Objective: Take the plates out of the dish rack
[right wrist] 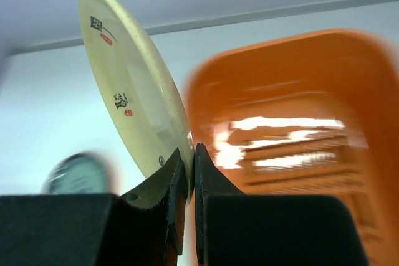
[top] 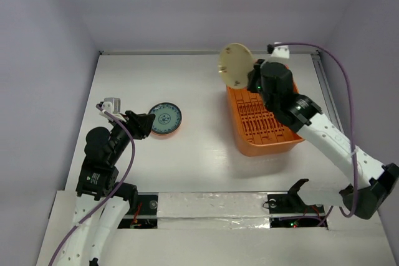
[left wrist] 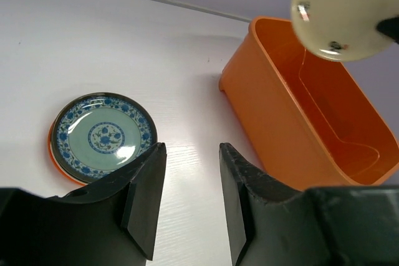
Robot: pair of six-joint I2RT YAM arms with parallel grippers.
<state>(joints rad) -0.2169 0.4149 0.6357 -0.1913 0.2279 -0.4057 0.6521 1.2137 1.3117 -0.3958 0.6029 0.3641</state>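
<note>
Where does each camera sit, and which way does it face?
Top external: above and behind the bases, looking down on the table; both arms show.
Left wrist: looks past the open left gripper to the teal plate and dish rack.
Right wrist: behind the right gripper, shut on the cream plate, the dish rack beyond.
All three share the dish rack and cream plate.
</note>
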